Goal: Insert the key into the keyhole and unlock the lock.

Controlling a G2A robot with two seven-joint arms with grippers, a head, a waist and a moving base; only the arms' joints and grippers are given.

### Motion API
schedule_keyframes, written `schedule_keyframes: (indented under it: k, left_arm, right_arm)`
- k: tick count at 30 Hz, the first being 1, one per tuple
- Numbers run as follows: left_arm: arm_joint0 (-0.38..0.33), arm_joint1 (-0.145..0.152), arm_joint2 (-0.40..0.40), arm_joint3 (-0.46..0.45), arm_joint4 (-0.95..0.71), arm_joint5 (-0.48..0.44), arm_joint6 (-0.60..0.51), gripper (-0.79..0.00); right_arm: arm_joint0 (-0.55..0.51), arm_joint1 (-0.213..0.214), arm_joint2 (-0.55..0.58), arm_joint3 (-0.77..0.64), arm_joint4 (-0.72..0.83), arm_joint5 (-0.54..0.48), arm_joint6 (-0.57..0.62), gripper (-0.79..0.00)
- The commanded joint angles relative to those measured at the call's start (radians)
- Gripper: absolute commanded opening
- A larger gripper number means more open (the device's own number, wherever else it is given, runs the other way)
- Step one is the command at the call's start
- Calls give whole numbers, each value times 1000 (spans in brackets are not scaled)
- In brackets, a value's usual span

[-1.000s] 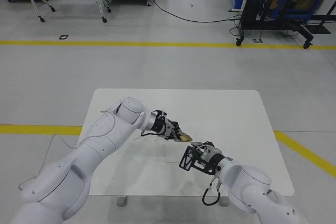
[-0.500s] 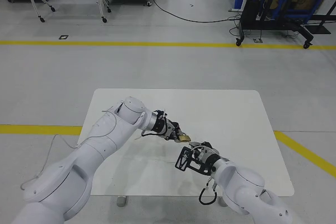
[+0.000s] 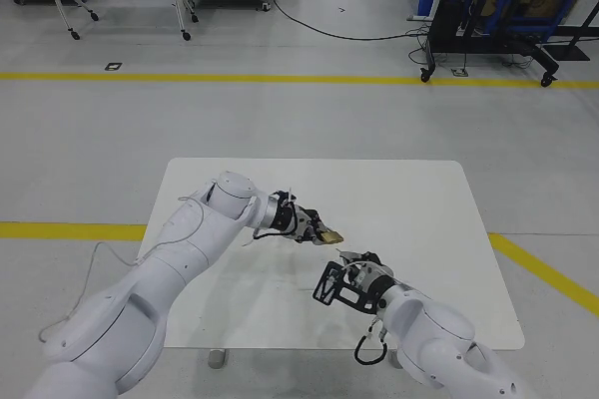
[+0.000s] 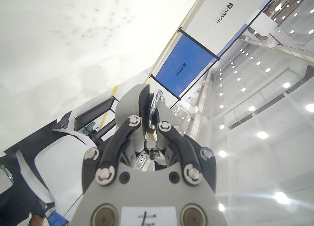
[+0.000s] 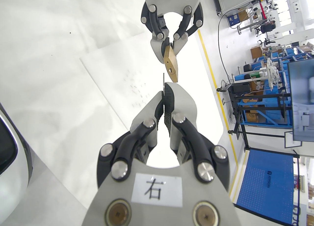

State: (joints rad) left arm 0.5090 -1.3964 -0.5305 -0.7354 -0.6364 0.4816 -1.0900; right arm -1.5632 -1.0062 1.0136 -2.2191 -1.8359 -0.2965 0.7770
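Over the middle of the white table (image 3: 419, 199), my left gripper (image 3: 309, 228) is shut on a brass padlock (image 3: 329, 236) and holds it in the air. In the left wrist view the left gripper (image 4: 153, 111) clamps the silver shackle (image 4: 156, 100). The right wrist view shows the padlock (image 5: 171, 64) hanging from the left gripper (image 5: 169, 43), its keyhole (image 5: 170, 71) turned toward me. My right gripper (image 5: 163, 94) is shut on a thin key (image 5: 163, 80), whose tip stands just short of the padlock's lower end. From above, the right gripper (image 3: 339, 267) sits just below the padlock.
The table's near edge (image 3: 280, 344) runs close under the right arm. A yellow floor line (image 3: 539, 269) passes beside the table. Racks and carts (image 5: 260, 99) stand far off in the room.
The left gripper has moved the padlock slightly away. The right gripper has barely moved beneath it, still holding the key.
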Motion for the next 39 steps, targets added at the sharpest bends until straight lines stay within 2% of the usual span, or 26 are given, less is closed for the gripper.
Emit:
schedule_keyframes:
  k: [1,13,21,39]
  left_arm:
    - [1,-1,1,-5,14,5,14,-785]
    - [12,-5,-6,-33,67,29,52,-785]
    - [20,-7,-13,-46,93,40,59,-785]
    - [32,-9,-31,-64,138,51,47,-785]
  right_arm:
    - [-3,-1,-1,-4,-13,2,13,-785]
    - [12,-26,-83,6,-135,21,92,-785]
    - [48,-51,-141,46,-164,20,126,-785]
    - [63,-87,-165,76,-221,33,170,-785]
